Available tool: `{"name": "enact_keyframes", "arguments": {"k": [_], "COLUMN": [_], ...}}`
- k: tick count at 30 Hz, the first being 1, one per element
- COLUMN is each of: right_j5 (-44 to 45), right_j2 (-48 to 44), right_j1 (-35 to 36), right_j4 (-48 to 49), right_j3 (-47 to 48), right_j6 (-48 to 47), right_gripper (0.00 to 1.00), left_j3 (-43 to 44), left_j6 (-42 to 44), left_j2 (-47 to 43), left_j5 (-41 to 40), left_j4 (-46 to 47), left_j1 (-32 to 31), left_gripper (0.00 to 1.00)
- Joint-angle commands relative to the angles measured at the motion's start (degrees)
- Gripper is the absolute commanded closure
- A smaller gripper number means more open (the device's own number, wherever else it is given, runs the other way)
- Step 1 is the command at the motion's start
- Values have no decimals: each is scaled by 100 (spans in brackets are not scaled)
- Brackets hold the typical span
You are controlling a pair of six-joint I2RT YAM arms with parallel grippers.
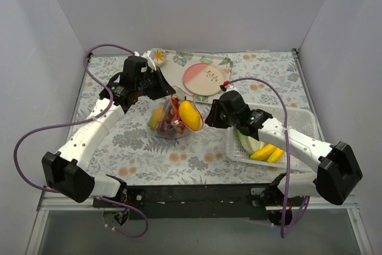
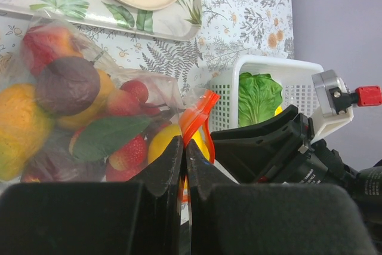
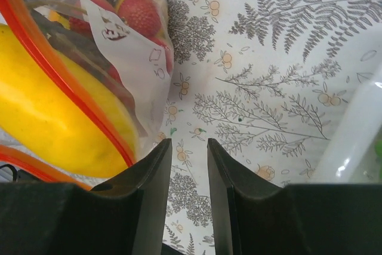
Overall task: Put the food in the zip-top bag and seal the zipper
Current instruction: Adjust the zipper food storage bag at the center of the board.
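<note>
The clear zip-top bag (image 1: 170, 120) lies mid-table, filled with toy fruits. A yellow lemon-like fruit (image 1: 190, 114) sits at its mouth, inside the loop of the red-orange zipper (image 1: 199, 125). My left gripper (image 1: 168, 92) is at the bag's far edge. In the left wrist view, it (image 2: 184, 144) is shut on the zipper strip (image 2: 200, 111), with the packed bag (image 2: 89, 88) beyond. My right gripper (image 1: 210, 117) is just right of the mouth. In the right wrist view, it (image 3: 189, 147) is open and empty over the tablecloth, beside the zipper (image 3: 71, 94) and the yellow fruit (image 3: 48, 117).
A white slotted basket (image 1: 301, 117) at the right holds green lettuce (image 1: 246, 141) and bananas (image 1: 267, 153). A leaf-patterned tray (image 1: 179, 58) with a pink plate (image 1: 203, 79) stands at the back. White walls enclose the table.
</note>
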Motion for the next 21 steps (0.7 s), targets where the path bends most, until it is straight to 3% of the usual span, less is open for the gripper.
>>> {"name": "enact_keyframes", "arguments": {"k": [1, 5, 10, 21], "right_j5": [485, 591, 1206, 1277], "right_j2": [-662, -891, -610, -65], "right_j1": [22, 119, 830, 857], "right_j4": [177, 184, -97, 149], "right_j3": [-282, -371, 42, 165], "right_j6": [435, 594, 638, 673], "right_gripper": [61, 62, 61, 64], "left_j3": [24, 24, 33, -3], "left_j6": [-52, -61, -61, -52], "left_j2": [-332, -323, -323, -358], "left_j5": [228, 255, 255, 255], "left_j4": [259, 259, 277, 251], "left_j1": [39, 39, 39, 39], "left_gripper": [100, 100, 100, 100]}}
